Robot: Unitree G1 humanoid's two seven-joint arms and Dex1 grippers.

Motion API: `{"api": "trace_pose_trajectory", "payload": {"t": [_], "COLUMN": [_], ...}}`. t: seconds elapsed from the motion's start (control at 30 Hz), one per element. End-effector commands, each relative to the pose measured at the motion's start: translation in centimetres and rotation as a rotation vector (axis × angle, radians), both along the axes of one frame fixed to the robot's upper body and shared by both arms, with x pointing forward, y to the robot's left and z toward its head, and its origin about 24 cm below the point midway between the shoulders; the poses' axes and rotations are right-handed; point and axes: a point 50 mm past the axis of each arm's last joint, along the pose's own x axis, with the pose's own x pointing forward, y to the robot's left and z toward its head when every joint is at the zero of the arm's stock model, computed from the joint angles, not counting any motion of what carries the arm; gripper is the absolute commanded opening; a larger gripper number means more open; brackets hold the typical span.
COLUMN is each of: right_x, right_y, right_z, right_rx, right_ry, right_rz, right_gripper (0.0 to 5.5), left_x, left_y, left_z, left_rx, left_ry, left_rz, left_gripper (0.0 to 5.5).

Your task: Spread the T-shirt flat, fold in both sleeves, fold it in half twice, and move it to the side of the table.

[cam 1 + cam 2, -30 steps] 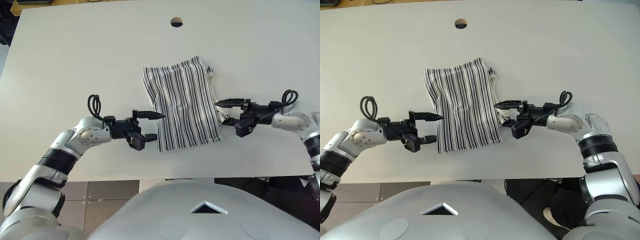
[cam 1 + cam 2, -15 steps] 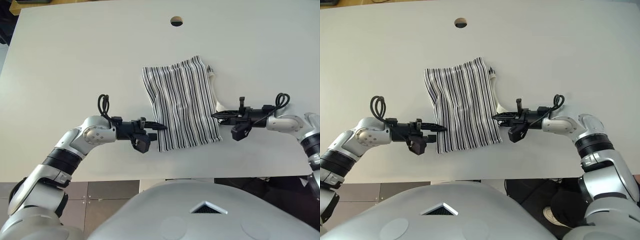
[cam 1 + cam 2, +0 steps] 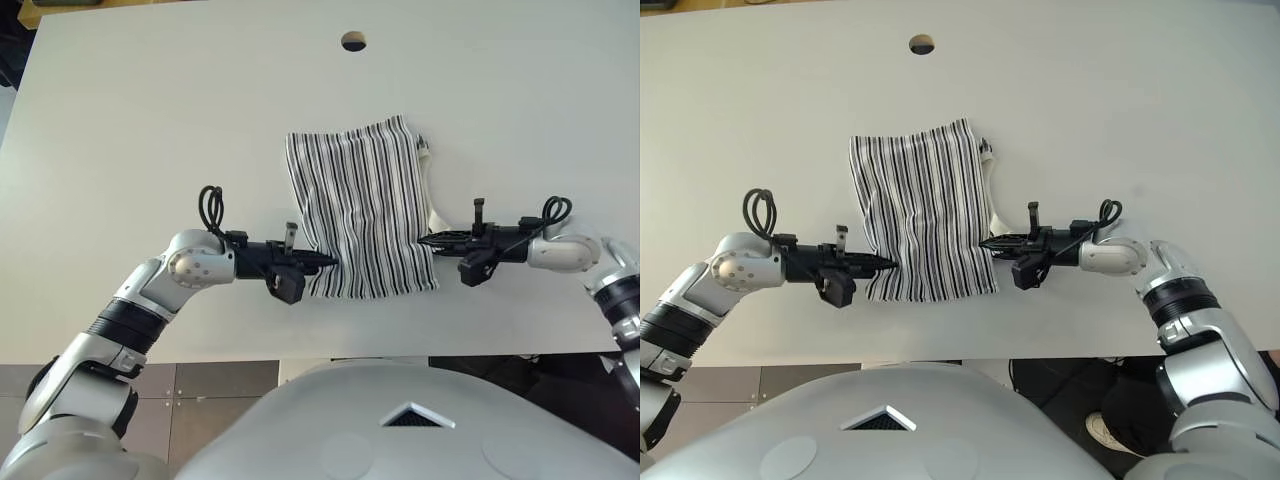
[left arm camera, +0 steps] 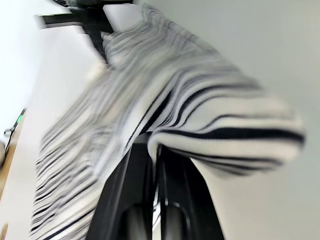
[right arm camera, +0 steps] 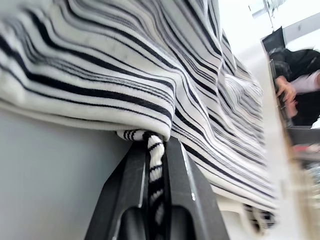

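The shirt, striped black and white, lies folded into a narrow upright rectangle near the middle of the table, a little to the robot's right, with a strip of white fabric showing along its right edge. A small round hole sits in the table top well beyond it. The left gripper is low over the table at the shirt's near left corner, its fingers pressed together on a fold of the striped cloth, which drapes over them. The right gripper is at the near part of the right edge, its fingers pinched on a thin roll of the hem. Both arms point inward toward each other, with the shirt's near edge between the two grippers.
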Motion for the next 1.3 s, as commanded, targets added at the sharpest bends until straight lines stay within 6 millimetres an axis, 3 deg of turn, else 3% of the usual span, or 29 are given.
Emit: {"api": "trace_pose_trajectory", "payload": {"t": [0.03, 0.13, 0.3, 0.6, 0.8, 1.03, 1.3], "right_x": [-1.7, -2.8, -3.9, -5.0, -2.5, -0.2, 1.7], "right_y": [-1.1, -1.7, -2.4, -2.5, -1.8, -1.0, -0.9], "right_z": [2.4, 3.8, 5.2, 6.7, 7.1, 5.8, 4.2], "right_rx": [0.043, 0.039, -0.007, -0.040, 0.044, 0.117, 0.175], "right_ry": [0.367, 0.524, 0.630, 0.704, 0.609, 0.534, 0.482], "right_rz": [-0.038, -0.013, 0.000, 0.024, -0.046, -0.158, -0.293], "right_gripper": [0.10, 0.10, 0.10, 0.10, 0.10, 0.10, 0.10], "left_x": [-0.1, -1.0, -2.7, -4.5, -2.6, 0.2, 2.2], "left_y": [0.7, 0.9, 1.9, 1.3, 1.1, 2.2, 2.9], "left_z": [3.9, 5.1, 4.8, 5.1, 5.3, 1.7, -0.4], "left_rx": [-0.114, -0.125, -0.015, -0.034, -0.122, -0.054, -0.101], "left_ry": [0.270, 0.422, 0.590, 0.709, 0.662, 0.568, 0.509], "left_rz": [-0.011, -0.055, -0.087, -0.120, -0.006, 0.183, 0.305], "left_gripper": [0.14, 0.14, 0.14, 0.14, 0.14, 0.14, 0.14]}}
